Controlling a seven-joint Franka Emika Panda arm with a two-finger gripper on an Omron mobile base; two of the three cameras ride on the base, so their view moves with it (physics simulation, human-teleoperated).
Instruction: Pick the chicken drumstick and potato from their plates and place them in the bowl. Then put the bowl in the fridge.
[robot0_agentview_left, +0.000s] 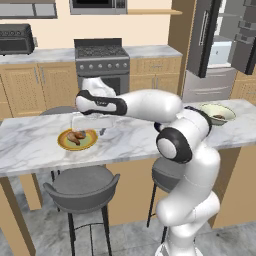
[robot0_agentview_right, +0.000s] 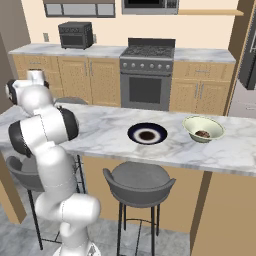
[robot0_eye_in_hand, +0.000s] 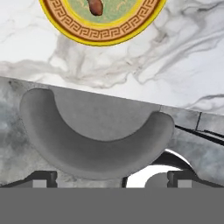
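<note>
Our gripper (robot0_agentview_left: 91, 121) hung with its jaws apart, holding nothing, above the yellow plate (robot0_agentview_left: 77, 139) where the chicken drumstick (robot0_agentview_left: 76, 136) lay. We saw the fridge (robot0_agentview_left: 220, 47) standing open beyond the marble island counter (robot0_agentview_left: 30, 140), wooden cabinets (robot0_agentview_right: 90, 77) and a stove (robot0_agentview_right: 146, 75) along the back wall. Stools (robot0_agentview_left: 83, 187) stood below. The potato (robot0_agentview_right: 203, 133) sat in the bowl (robot0_agentview_right: 203, 128), beside the dark plate (robot0_agentview_right: 147, 134). We could read no writing.

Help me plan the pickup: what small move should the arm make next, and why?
Probably shift the open gripper forward over the yellow plate toward the chicken drumstick. The hand view looks down at the counter edge and a stool, with the plate just ahead. The bowl already holds something dark, apparently the potato.
</note>
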